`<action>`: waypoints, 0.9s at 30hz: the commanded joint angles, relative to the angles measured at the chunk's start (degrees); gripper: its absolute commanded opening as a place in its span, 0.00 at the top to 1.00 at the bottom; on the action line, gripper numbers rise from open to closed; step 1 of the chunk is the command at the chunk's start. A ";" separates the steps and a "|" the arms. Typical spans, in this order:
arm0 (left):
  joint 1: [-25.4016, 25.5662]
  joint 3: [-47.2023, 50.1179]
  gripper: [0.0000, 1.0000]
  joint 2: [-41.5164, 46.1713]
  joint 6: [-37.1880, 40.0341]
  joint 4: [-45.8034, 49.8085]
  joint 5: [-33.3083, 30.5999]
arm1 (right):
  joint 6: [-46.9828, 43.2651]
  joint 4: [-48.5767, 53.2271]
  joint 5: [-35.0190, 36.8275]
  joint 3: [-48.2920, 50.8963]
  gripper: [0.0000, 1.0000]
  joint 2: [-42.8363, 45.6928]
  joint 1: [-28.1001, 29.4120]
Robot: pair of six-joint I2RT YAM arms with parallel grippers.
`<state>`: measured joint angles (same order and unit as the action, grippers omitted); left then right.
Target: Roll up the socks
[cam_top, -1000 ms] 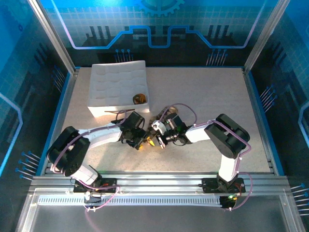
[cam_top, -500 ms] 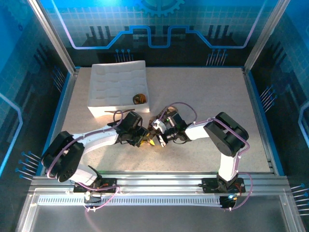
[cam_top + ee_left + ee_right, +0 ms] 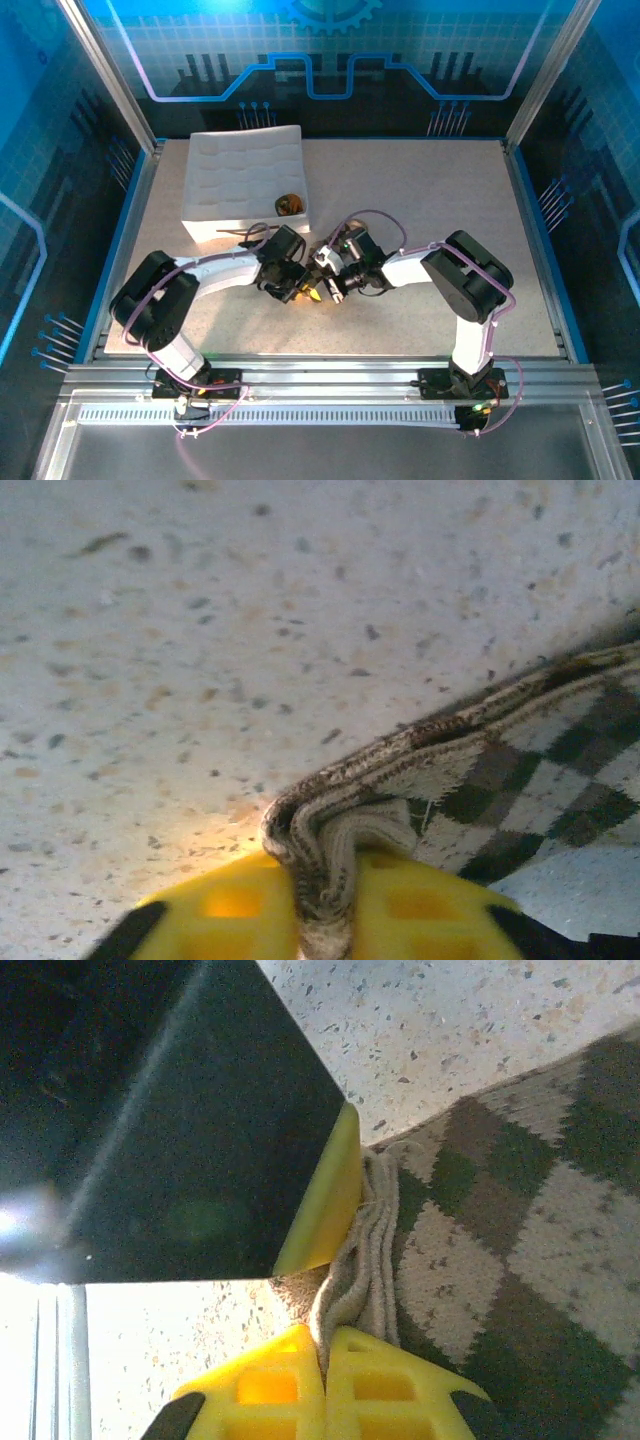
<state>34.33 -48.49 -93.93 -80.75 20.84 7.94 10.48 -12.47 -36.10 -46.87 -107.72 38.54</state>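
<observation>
Step, judged: both tools gripping the sock edge, roll not yet formed.
Left tool (image 3: 320, 905) clenched on bunched edge of argyle sock (image 3: 520, 770). Right tool (image 3: 325, 1360) clenched on same edge, just beside.
Sock lies mid-counter (image 3: 200, 630), near side of white tray (image 3: 240, 180).
Next calls for: coordinated fold-over of the pinched edge, neither grip slipping.

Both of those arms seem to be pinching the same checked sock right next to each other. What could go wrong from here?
The left end effector and the right end effector each grip just a thin fold at the edge of the argyle sock, so it might slip free during rolling. They also work very close together: the left one's finger sits right beside the right one's pads, so they could bump.
</observation>
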 commanded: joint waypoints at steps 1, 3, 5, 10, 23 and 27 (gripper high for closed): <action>0.61 0.97 0.95 -3.62 0.30 10.71 0.89 | -3.31 14.45 5.45 1.21 1.00 -4.78 -0.31; 0.60 1.98 1.00 -2.45 -0.28 14.00 1.35 | -5.87 16.61 5.38 -0.28 1.00 -5.08 0.22; 0.59 3.99 1.00 -0.21 -1.36 15.85 1.90 | -9.62 19.17 4.66 -2.07 1.00 -5.22 1.54; 0.79 10.27 1.00 6.83 -7.50 17.65 4.26 | -16.62 18.94 5.42 -1.17 0.91 -0.83 6.65; 0.50 4.06 1.00 1.44 -12.62 21.80 4.06 | -28.69 -4.42 40.05 17.72 0.49 26.28 23.37; -0.95 3.36 1.00 0.03 -10.42 22.63 5.34 | -33.04 -6.98 48.52 16.82 0.50 23.84 26.62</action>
<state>34.15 -46.89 -90.52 -91.50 35.57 14.44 -17.15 -15.53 1.69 -29.78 -82.46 63.99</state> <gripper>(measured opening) 0.067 0.501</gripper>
